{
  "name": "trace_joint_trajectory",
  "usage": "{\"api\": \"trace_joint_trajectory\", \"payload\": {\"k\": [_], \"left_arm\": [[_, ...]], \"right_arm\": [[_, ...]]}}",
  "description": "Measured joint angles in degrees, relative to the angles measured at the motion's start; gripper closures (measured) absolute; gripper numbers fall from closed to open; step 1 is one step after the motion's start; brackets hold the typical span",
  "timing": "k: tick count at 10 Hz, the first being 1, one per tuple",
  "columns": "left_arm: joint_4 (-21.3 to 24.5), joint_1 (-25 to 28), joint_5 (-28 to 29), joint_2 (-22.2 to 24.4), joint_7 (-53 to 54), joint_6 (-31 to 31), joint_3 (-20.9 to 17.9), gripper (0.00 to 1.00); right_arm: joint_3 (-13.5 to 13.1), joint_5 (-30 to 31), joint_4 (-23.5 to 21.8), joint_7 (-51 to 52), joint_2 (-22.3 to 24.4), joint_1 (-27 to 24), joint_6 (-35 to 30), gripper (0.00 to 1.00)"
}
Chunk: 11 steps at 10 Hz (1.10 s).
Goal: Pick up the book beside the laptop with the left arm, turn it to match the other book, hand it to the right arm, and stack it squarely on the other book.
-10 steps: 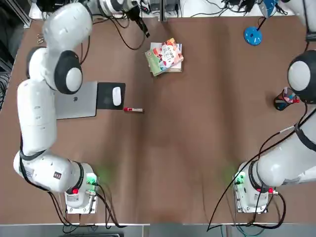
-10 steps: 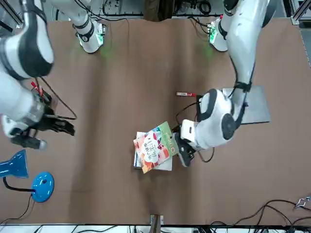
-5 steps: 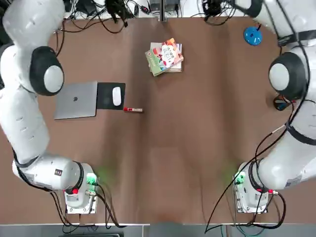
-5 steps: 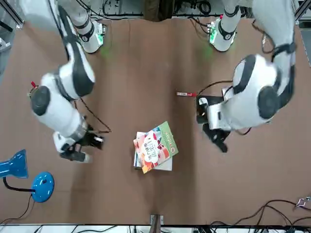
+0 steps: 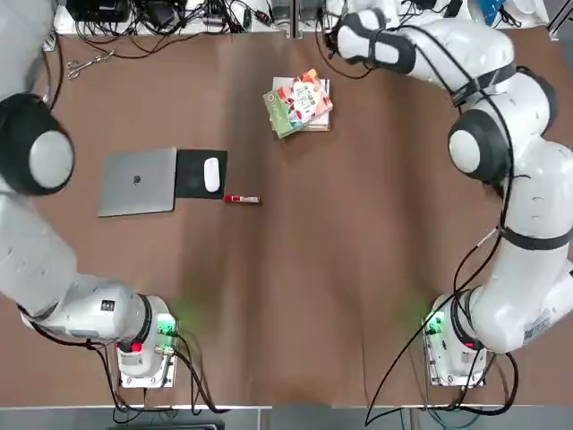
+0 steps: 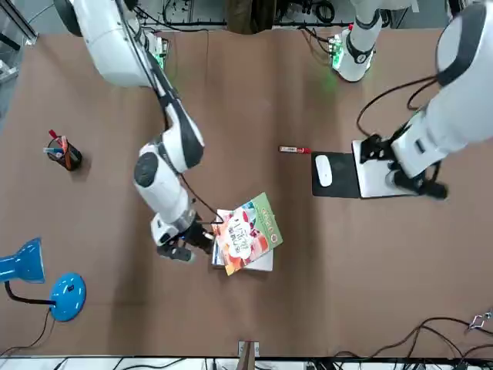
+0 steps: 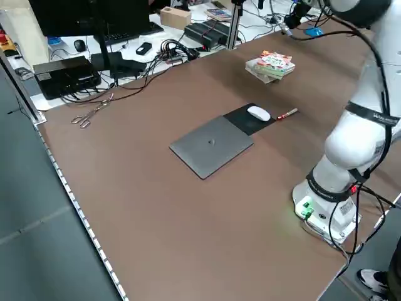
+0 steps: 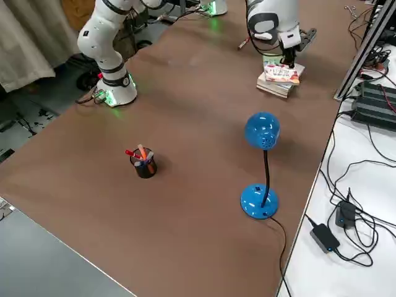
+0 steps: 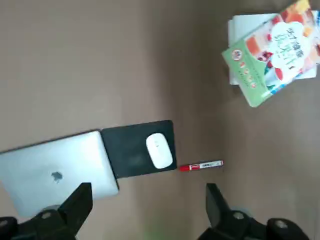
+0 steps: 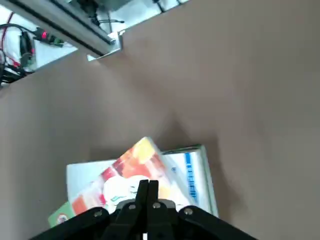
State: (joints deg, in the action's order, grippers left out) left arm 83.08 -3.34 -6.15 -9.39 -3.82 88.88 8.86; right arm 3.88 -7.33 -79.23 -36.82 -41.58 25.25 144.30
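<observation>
See left gripper [image 9: 149,192] released above laptop [image 9: 60,175]; right gripper [image 10: 149,187] clenched, apparently empty, near the book [image 5: 306,100], askew atop the other book [image 6: 262,263]. Might shove both 2 together by pressing too low. Can't tell fingertip contact or height; can't see most of the lower cover.

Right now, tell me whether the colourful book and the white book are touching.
Touching: the left wrist view shows the colourful book lying askew on top of the white book, covering much of it.
</observation>
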Motion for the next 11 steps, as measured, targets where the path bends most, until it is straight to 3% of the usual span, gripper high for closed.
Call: {"api": "trace_joint_trajectory", "payload": {"k": [2, 4, 6, 11], "left_arm": [[9.4, 2.6, 0.1, 7.6, -0.1, 4.0, 0.0, 0.0], [11.4, 4.7, 0.2, 9.4, 0.0, 3.5, -0.1, 0.0], [10.1, 6.3, 0.7, 9.3, 1.0, 3.5, -0.1, 0.0], [1.3, 5.6, 4.5, 4.6, 0.8, 1.9, 0.6, 0.0]], "right_arm": [[0.0, 0.0, 0.6, -0.8, -2.3, 1.8, 4.5, 0.99], [0.0, 0.0, 2.1, -0.8, -4.8, 2.5, 6.2, 0.98], [0.0, 0.0, 2.8, -0.8, -7.0, 2.8, 9.3, 0.98], [0.0, 0.0, 3.3, -0.8, -11.4, 3.6, 12.8, 0.98]]}}
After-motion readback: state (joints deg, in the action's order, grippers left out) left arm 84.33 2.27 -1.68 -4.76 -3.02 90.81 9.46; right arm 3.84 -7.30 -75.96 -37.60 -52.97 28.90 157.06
